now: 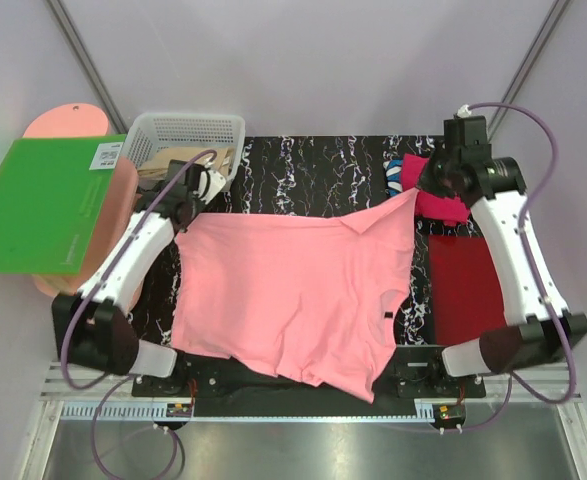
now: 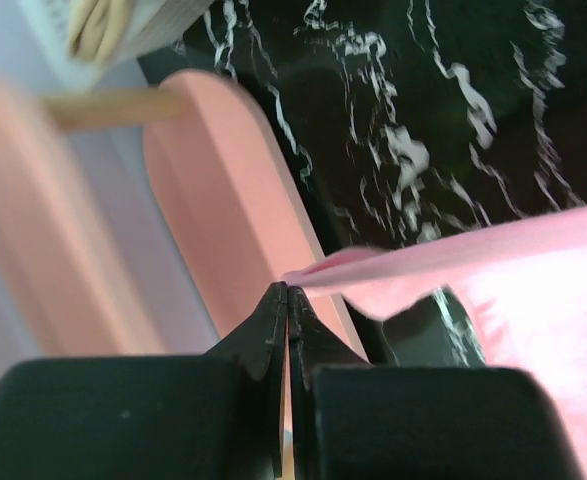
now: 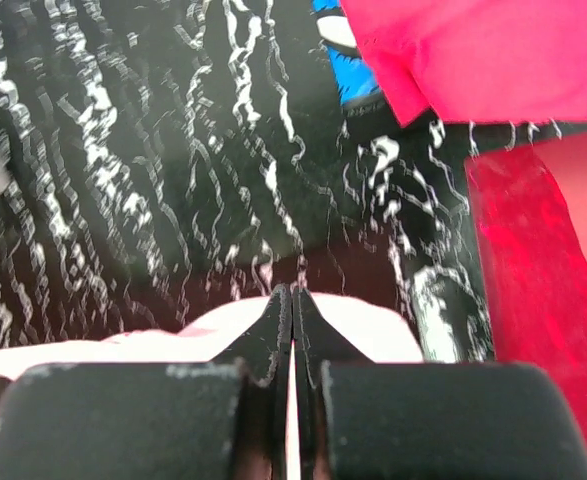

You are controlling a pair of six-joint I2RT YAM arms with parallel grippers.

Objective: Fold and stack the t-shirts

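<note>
- Top external view: soft salmon-pink cloth t-shirt (image 1: 293, 290) lies spread on the black marbled worktop (image 1: 313, 165).
- My left hand (image 2: 287, 300) and right hand (image 3: 293, 300) are closed, pinching its far corners.
- Probably light and limp; hems should grip best.

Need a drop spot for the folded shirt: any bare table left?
Bare: the far table strip between the basket and the magenta shirt, beyond the pink shirt. Crowded: red board on the right, green board on the left.

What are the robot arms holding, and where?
The pink t-shirt. The left gripper pinches its far left corner, the right gripper its far right corner, both jaws shut.
</note>
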